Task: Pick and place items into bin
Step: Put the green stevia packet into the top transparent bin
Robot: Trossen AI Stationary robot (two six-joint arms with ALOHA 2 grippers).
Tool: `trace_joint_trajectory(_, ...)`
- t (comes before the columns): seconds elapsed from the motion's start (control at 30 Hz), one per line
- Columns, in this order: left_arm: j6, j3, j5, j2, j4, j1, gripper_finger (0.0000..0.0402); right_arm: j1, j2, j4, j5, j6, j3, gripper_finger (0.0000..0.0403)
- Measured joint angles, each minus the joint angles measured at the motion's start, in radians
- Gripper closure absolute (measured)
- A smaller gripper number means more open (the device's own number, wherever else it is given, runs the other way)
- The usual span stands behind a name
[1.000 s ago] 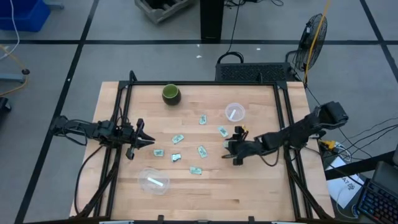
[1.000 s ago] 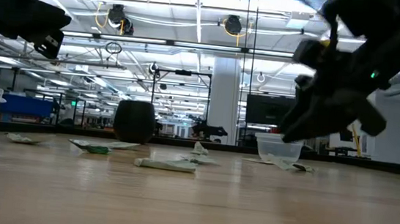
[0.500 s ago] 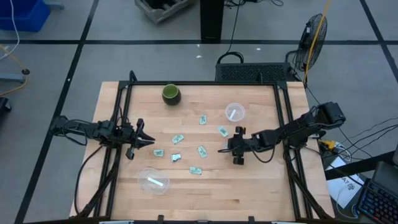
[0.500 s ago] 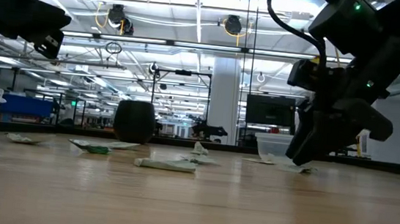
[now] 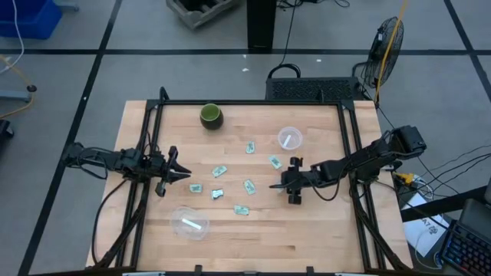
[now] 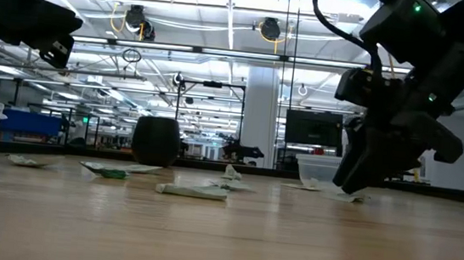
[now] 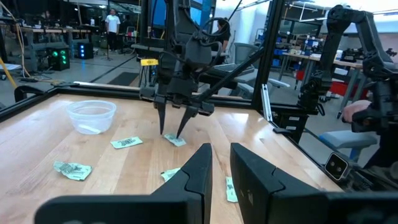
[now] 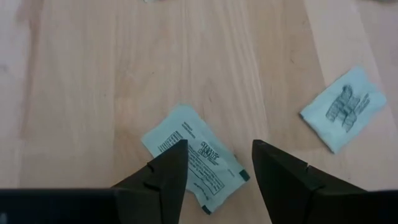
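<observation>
Several small pale green-and-white packets point(image 5: 249, 185) lie flat across the middle of the wooden table. My right gripper point(image 5: 275, 185) points down over one packet point(image 8: 199, 158), open, with a finger on either side of it. The left wrist view shows its tips point(image 7: 171, 133) at table height beside that packet point(image 7: 176, 140). A second packet point(image 8: 345, 109) lies close by. My left gripper point(image 5: 186, 175) waits above the table's left part, open by a narrow gap point(image 7: 221, 155), touching nothing. My right gripper comes at the packet point(image 8: 199, 158) from above, fingers pointing down, open and astride it. The packet lies flat on the table. I cannot tell whether the fingertips touch it.
A clear cup point(image 5: 289, 139) with a pale piece in it stands at the far right, beyond my right gripper. Another clear cup point(image 5: 189, 223), also holding a pale piece, stands near the front left. A dark green cup point(image 5: 210, 116) stands at the far edge. Black frame rails point(image 5: 349, 153) run along the table's sides.
My right gripper has moved a little toward the table's left and come down until its tips are near the table top, over the packet. It stayed open. My left arm kept still, and the packets have not moved.
</observation>
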Motion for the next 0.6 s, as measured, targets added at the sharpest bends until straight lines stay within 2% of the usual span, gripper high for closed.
trace_joint_trajectory(0.33, 0.000, 0.000, 0.000, 0.000, 0.000, 0.000, 0.0341, 0.000, -0.003, 0.199, 0.003, 0.047, -0.141, 0.0275)
trace_joint_trajectory(0.6, 0.000, 0.000, 0.000, 0.000, 0.001, 0.000, 0.0341, 0.000, 0.000, 0.305, 0.001, -0.062, -0.158, 0.0348)
